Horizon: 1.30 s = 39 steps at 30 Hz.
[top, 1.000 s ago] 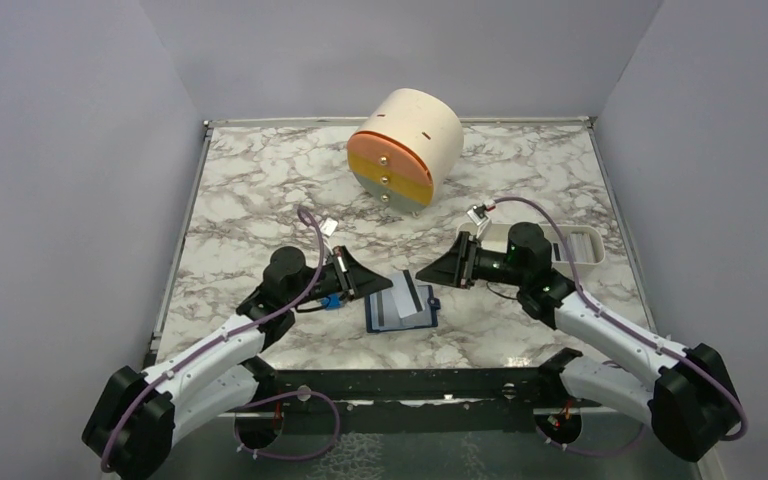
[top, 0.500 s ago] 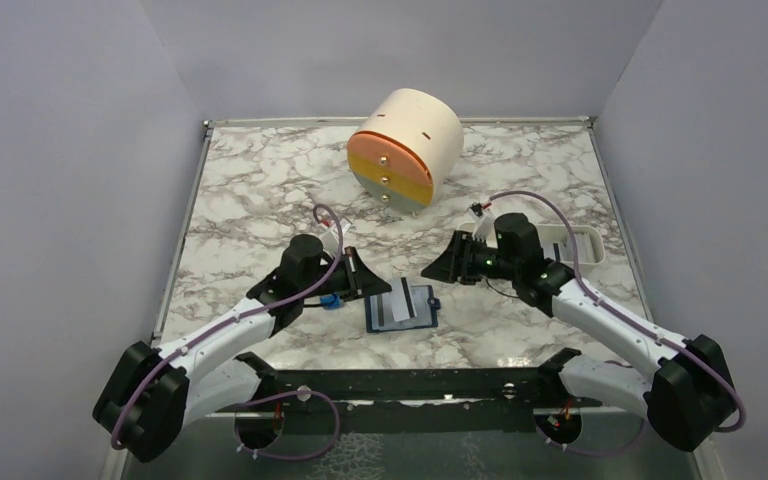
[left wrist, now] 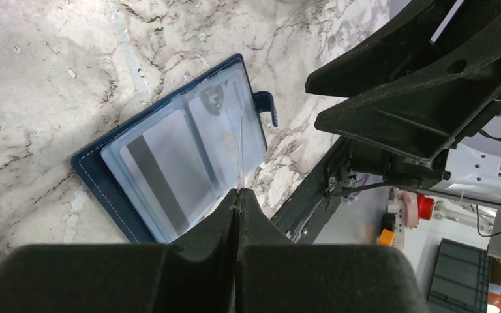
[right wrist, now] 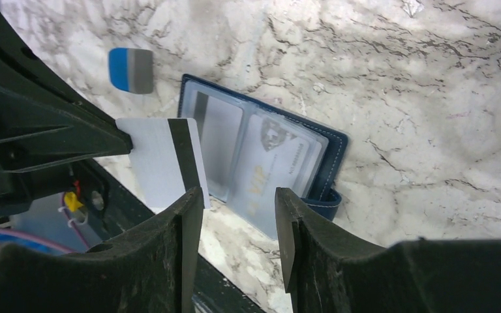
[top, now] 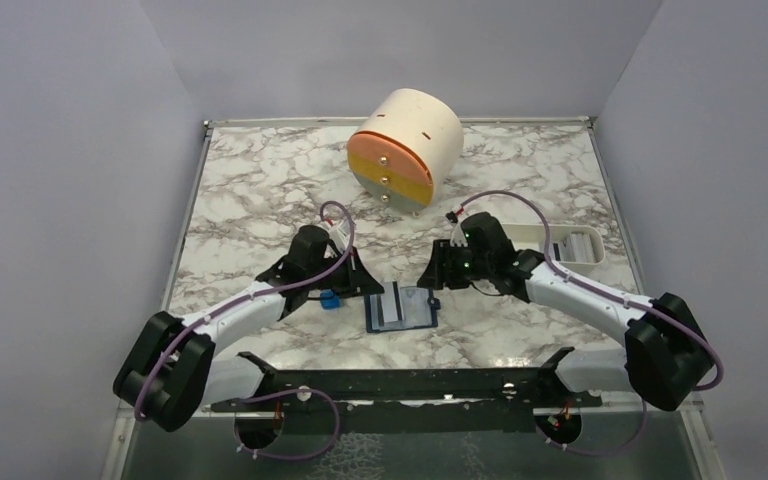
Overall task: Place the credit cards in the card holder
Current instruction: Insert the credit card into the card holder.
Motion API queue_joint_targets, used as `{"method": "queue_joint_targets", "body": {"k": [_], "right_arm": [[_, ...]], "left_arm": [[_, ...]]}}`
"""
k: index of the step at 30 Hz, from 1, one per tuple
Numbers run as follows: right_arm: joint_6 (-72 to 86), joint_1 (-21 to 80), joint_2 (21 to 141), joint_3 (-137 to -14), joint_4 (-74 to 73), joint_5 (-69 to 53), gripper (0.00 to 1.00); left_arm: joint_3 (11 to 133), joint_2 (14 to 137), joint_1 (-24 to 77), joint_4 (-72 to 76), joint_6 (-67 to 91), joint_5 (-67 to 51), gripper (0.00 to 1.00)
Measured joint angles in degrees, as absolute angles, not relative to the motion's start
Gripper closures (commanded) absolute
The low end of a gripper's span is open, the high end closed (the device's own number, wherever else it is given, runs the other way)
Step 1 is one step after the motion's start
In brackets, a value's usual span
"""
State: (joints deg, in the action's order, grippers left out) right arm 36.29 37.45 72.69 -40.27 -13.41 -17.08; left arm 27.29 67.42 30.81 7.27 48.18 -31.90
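Note:
The card holder (top: 412, 316) lies open on the marble near the front edge, its navy rim (left wrist: 98, 177) framing pale slotted pockets. One credit card with a dark stripe (left wrist: 163, 175) sits in one pocket and a gold-printed one (right wrist: 275, 163) in the other. My left gripper (top: 380, 288) (left wrist: 237, 193) is shut on another credit card (right wrist: 160, 163), which stands on edge (left wrist: 240, 150) above the holder's middle. From the right side my right gripper (top: 428, 280) (right wrist: 238, 202) hangs open just over the holder. Its left finger (right wrist: 186, 225) is close to the held card, with nothing between the jaws.
A small blue and grey block (top: 328, 299) (right wrist: 130, 68) lies left of the holder under the left arm. A white oblong tray (top: 572, 246) stands at the right. A round cream drum with orange and yellow front (top: 405, 148) sits at the back. The black front rail (top: 410, 365) runs just below the holder.
Both arms have reached inward. The left gripper has lowered its card over the holder, and the right gripper has moved down to the holder's right side.

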Motion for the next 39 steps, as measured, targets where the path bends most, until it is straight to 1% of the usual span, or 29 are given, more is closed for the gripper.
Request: {"method": "queue_joint_targets", "body": {"k": [6, 10, 18, 30, 33, 39], "right_arm": [[35.66, 38.96, 73.93, -40.29, -13.58, -13.21, 0.58], [35.33, 40.05, 74.04, -40.36, -13.3, -11.31, 0.58], [33.74, 43.31, 76.66, -42.28, -14.35, -6.48, 0.58], [32.67, 45.84, 79.94, -42.78, -19.31, -1.63, 0.58], [32.64, 46.09, 80.12, -42.78, -20.05, -0.64, 0.61], [32.25, 46.28, 80.93, -42.72, -20.05, 0.89, 0.69]], "left_arm": [[28.86, 73.76, 29.3, 8.03, 45.87, -35.55, 1.0], [28.8, 74.83, 28.49, 9.52, 45.67, -37.01, 1.0], [28.77, 78.74, 28.47, 13.76, 45.69, -38.24, 1.0], [28.84, 83.46, 28.45, 12.27, 45.25, -37.91, 1.0], [28.88, 83.99, 28.45, 10.59, 44.75, -37.65, 1.0], [29.36, 84.07, 28.45, 8.4, 44.12, -36.58, 1.0]]}}
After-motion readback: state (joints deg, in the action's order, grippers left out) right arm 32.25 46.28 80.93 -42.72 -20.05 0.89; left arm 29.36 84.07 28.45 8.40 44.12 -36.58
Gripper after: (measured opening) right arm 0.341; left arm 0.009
